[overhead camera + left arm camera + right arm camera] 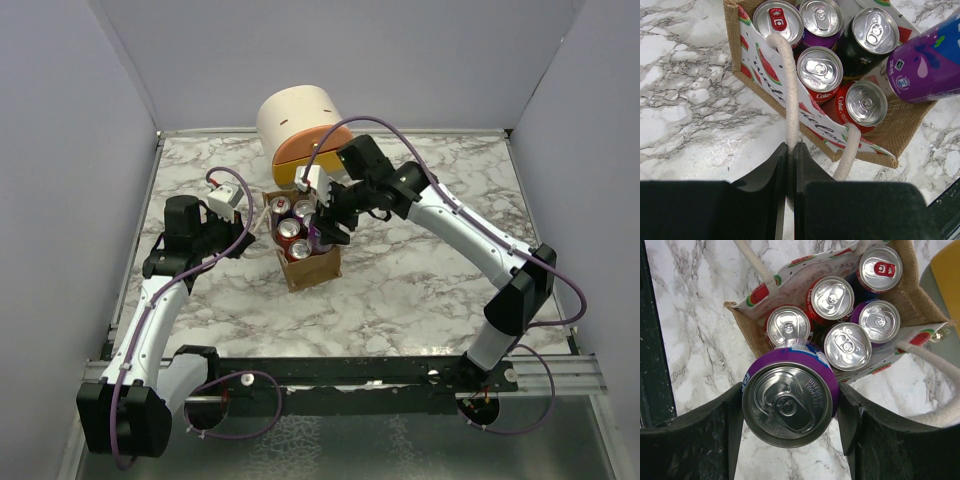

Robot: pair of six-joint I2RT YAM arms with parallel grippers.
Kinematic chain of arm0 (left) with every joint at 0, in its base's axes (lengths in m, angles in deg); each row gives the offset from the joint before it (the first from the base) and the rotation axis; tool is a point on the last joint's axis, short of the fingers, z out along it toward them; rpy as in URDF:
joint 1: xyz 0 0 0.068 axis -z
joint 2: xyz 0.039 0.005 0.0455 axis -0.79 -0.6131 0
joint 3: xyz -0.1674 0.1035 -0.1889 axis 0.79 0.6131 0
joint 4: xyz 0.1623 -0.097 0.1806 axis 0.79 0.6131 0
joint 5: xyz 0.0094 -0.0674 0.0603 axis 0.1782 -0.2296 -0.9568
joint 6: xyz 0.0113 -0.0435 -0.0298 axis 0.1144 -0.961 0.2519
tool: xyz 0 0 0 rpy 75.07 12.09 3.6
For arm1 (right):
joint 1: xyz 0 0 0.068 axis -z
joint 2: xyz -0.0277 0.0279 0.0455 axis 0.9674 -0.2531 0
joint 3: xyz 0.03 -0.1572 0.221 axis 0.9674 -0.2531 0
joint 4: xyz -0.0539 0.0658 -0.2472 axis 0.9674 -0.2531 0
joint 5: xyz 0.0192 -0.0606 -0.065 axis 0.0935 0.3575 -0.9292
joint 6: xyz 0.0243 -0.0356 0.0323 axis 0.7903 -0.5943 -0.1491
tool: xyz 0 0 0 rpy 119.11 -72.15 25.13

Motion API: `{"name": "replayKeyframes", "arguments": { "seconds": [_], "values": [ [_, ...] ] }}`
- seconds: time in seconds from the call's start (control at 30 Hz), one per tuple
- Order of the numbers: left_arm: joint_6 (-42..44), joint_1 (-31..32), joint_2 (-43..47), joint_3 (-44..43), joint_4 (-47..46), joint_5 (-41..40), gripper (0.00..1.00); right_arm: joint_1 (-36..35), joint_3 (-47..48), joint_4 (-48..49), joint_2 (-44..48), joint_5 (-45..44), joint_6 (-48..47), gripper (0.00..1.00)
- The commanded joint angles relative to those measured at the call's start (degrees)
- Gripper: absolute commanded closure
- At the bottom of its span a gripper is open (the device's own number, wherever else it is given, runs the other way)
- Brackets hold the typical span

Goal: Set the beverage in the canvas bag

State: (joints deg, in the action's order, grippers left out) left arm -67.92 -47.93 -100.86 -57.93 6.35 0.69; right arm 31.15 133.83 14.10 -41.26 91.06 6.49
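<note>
Marble table [420, 290]; bag [905, 125]: five cans [820, 70]; right fingers [695, 440] grip beverage [790, 400], left fingers [765, 185] pinch handle [790, 90].

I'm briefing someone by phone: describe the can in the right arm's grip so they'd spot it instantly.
Mid-table, in front of the cream-and-orange box, stands a tan canvas bag. At its rim the right pincer grips a purple can. It is the only one held; the other five cans stand inside the bag.

Top view overlooks the whole table [420, 285] from behind; both wrist views look down closely on the canvas bag [904, 127]
</note>
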Motion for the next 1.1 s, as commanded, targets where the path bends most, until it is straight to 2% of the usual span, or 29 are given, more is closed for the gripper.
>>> {"name": "replayKeyframes", "arguments": {
  "seconds": [0.0, 0.23, 0.8, 1.07],
  "values": [
    [0.01, 0.21, 0.53, 0.40, -1.24, 1.65, 1.00, -0.27, 5.19, -2.45, -0.51, -3.77, 0.41, 0.86],
    [-0.25, 0.23, -0.04, 0.32, -1.20, 2.00, 1.00, -0.24, 5.36, -3.91, -2.74, -6.53, 1.23, 0.87],
    [-0.31, 0.23, 0.01, 0.44, -1.37, 2.04, 1.00, -1.14, 4.73, -5.86, -7.85, -4.82, 3.25, 0.87],
    [-0.32, 0.23, -0.20, 0.43, -1.46, 2.22, 1.00, -1.99, 11.08, -7.32, -8.72, -13.34, 3.81, 0.91]
  ]
}}
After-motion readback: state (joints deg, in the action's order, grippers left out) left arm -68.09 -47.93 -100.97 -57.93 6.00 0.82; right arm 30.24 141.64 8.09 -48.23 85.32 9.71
